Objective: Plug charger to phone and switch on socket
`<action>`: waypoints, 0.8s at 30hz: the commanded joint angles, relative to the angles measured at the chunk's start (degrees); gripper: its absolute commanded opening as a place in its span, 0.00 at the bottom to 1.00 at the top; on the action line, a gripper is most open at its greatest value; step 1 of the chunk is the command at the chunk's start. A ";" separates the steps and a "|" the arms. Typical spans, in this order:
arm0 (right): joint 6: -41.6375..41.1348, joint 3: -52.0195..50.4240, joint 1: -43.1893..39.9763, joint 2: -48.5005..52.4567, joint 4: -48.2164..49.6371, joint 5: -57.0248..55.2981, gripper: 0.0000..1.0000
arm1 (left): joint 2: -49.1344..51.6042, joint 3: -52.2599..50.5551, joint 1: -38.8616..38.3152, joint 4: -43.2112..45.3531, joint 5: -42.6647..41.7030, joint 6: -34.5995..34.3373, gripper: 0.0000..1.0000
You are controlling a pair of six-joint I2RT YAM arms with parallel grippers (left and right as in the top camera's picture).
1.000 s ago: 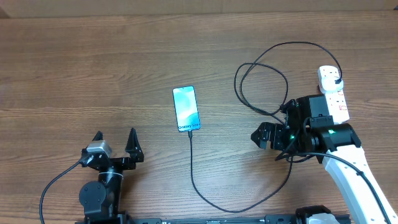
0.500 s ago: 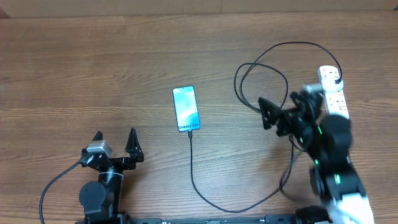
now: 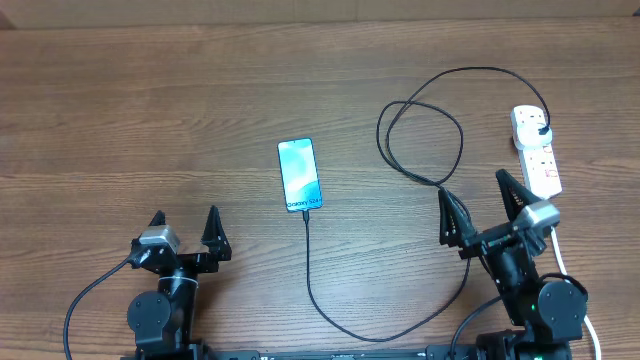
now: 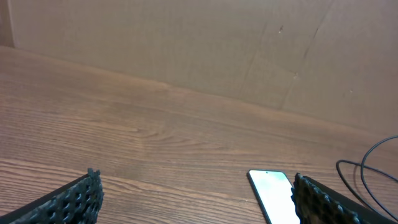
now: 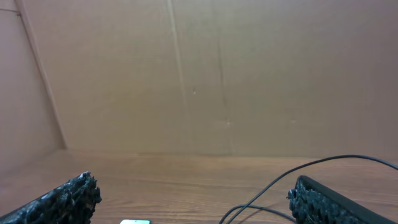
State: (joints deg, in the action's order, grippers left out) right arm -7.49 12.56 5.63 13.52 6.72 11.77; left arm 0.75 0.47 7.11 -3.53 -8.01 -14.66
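Note:
The phone [image 3: 299,174] lies mid-table, its blue screen lit, with the charger cable [image 3: 311,275] joined to its near end. The black cable runs along the front, loops at the back right [image 3: 420,140] and ends in a black plug [image 3: 541,129] in the white socket strip [image 3: 536,150]. My left gripper [image 3: 185,227] is open and empty at the front left. My right gripper [image 3: 480,203] is open and empty at the front right, near the strip. The phone shows in the left wrist view [image 4: 272,193]; the cable shows in the right wrist view [image 5: 292,171].
A brown cardboard wall [image 5: 199,74] stands along the table's far edge. The strip's white cord [image 3: 560,258] runs toward the front right, beside my right arm.
My right arm has risen and turned at the front right and now stands upright with its fingers open. The left arm, phone and cable have not moved.

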 commanded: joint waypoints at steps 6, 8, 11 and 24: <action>-0.15 -7.89 -0.52 -9.11 -0.13 -0.74 1.00 | -0.50 -0.20 -0.37 -0.11 -0.83 -0.59 0.99; -0.15 -9.68 -0.52 -11.15 -0.13 -0.61 1.00 | -0.50 -0.20 -0.37 -0.11 -0.83 -0.59 1.00; -0.15 -12.24 -0.57 -13.40 0.17 -0.72 1.00 | -0.50 -0.20 -0.37 -0.13 -0.83 -0.57 1.00; -1.44 -12.13 -0.57 -13.38 -10.71 -1.27 1.00 | -0.50 -0.20 -0.37 -0.11 -0.83 -0.59 1.00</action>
State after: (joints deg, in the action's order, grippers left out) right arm -8.54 1.06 5.28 0.78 -4.19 11.31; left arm 0.75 0.47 7.11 -3.53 -8.01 -14.66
